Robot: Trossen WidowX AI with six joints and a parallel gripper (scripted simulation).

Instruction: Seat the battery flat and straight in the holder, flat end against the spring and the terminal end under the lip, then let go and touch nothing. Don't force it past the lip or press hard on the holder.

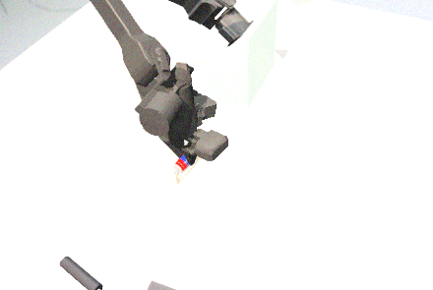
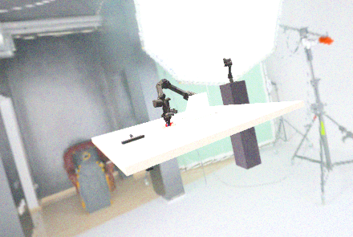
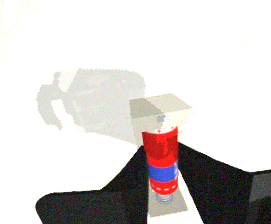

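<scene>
A red battery with a blue band is held between my dark fingers, lying along the beige holder. In the wrist view its terminal end meets the holder's block-shaped lip at the far end, and its flat end rests against a small metal spring at the near end. My gripper is shut on the battery, low over the holder on the white table.
A pale white-green box stands behind the arm. A dark grey cylinder and a grey block corner lie at the front edge of the top view. A dark bar lies near the table's left end.
</scene>
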